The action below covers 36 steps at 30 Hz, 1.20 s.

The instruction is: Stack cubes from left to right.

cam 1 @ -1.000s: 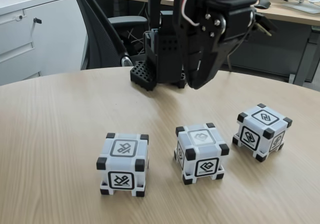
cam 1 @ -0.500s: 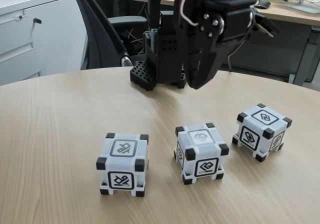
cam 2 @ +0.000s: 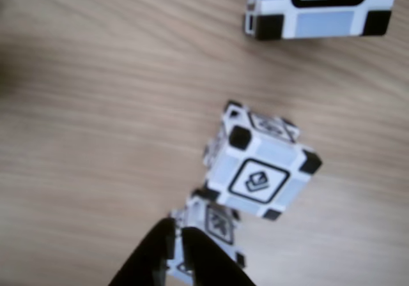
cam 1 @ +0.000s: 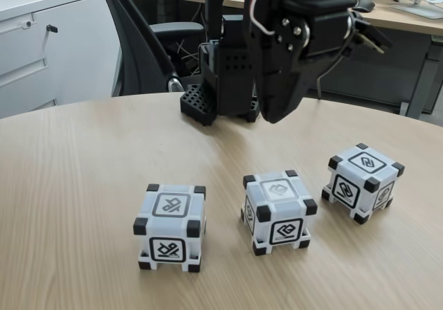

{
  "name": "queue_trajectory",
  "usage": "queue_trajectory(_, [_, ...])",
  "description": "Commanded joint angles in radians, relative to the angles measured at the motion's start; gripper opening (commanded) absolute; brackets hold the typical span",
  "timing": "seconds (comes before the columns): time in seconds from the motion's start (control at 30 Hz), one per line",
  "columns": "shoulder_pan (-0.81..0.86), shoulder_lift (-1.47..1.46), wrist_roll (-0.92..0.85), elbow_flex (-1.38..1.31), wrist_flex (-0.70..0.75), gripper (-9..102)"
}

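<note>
Three white cubes with black corners stand in a row on the wooden table (cam 1: 83,158): the left cube (cam 1: 169,227), the middle cube (cam 1: 278,212) and the right cube (cam 1: 362,182). My black gripper (cam 1: 274,118) hangs above the table behind the middle cube, clear of all three. Its fingers are shut with nothing between them. In the other view the gripper (cam 2: 177,230) comes up from the bottom edge. One cube (cam 2: 261,172) lies just beyond its tip, another cube (cam 2: 217,225) is partly hidden behind the fingers, and a third cube (cam 2: 319,8) is cut off by the top edge.
The arm's black base (cam 1: 214,95) stands at the table's far edge. Behind it are an office chair (cam 1: 138,47), a white cabinet (cam 1: 41,47) and desks. Bare wood stretches to the left of the cubes.
The gripper's upper housing has hardly moved. The cubes have not moved.
</note>
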Motion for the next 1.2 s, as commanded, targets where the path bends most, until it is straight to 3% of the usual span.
queue_trajectory(0.0, [-0.044, 0.021, -0.017, -0.023, 0.002, 0])
queue_trajectory(0.57, [-0.314, -0.092, 0.097, -0.305, 0.003, 0])
queue_trajectory(0.9, [-0.325, -0.209, 0.137, -0.305, 0.003, 1])
queue_trajectory(1.07, [-0.325, -0.212, 0.288, -0.305, 0.011, 0])
queue_trajectory(1.17, [-0.325, -0.212, 0.179, -0.305, 0.012, 0])
